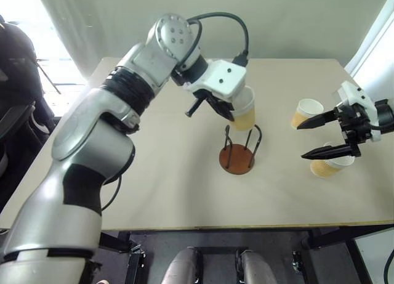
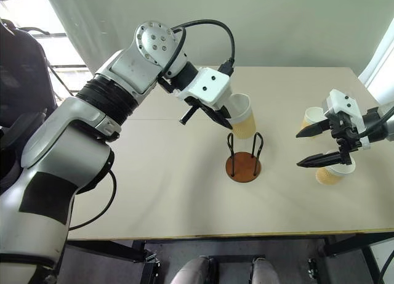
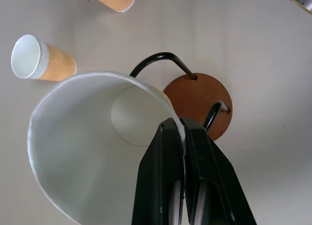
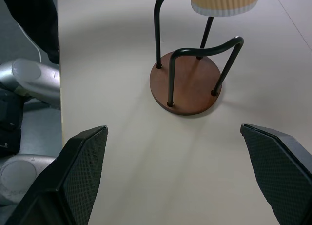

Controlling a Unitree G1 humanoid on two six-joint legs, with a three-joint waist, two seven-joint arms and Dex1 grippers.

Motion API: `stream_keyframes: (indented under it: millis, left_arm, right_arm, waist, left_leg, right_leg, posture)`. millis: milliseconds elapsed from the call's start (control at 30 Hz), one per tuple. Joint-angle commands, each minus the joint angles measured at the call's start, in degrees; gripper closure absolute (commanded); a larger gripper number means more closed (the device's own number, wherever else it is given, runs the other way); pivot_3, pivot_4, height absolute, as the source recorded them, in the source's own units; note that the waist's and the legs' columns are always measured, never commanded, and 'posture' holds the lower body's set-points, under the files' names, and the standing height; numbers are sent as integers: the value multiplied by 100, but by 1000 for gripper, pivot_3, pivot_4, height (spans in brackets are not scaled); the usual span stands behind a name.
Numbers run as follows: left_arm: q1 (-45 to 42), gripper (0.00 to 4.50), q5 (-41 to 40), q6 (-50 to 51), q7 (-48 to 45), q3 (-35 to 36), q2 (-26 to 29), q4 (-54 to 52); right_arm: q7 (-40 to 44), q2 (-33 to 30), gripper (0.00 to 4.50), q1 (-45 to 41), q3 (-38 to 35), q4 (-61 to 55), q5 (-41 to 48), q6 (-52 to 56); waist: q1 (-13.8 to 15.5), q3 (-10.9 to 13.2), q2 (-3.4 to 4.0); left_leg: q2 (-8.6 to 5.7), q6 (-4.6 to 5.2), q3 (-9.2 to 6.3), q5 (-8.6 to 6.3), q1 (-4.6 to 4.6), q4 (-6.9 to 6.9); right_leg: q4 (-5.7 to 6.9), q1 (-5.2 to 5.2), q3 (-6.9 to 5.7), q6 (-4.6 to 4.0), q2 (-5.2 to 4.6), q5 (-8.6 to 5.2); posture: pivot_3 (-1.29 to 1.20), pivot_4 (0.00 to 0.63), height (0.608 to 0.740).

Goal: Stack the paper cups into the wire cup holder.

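- Head view: a beige table (image 1: 154, 191) by a pale wall. My left gripper (image 1: 229, 114) pinches a tan ribbed paper cup (image 1: 244, 111) by its rim, tilted above the wire cup holder (image 1: 237, 153).
- My right gripper (image 1: 324, 137) hangs spread beside two cups (image 1: 306, 111) (image 1: 329, 167).
- Left wrist view: black fingers (image 3: 165, 171) clamp the white rim (image 3: 168, 105).
- Right wrist view: spread fingers (image 4: 80, 161) face the rust-brown base (image 4: 187, 86).

Robot test room or lab: bare beige table (image 1: 184, 198) on black metal frame, plain pale wall (image 1: 295, 19), bright window (image 1: 24, 25) at left, black chair (image 2: 24, 74) beside it.
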Motion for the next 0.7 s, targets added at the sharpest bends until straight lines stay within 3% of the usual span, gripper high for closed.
stream_keyframes:
  millis: [33,700]
  left_arm:
    - [-80,4418,-128,46,-182,36,63,-199]
    - [105,4418,-129,-60,-182,-204,148,-398]
  right_arm:
    - [37,-130,0,-195,-20,-1,84,-65]
    - [37,-73,0,-252,-15,37,33,-86]
  waist:
    - [1,0,0]
    - [1,0,0]
  left_leg:
    - [0,0,0,0,0,0]
    - [1,1,-1,-1,0,1]
  right_leg:
    - [0,0,0,0,-1,-1]
    - [1,0,0,-1,-1,0]
  posture:
    - [0,150,740]
    - [0,150,740]
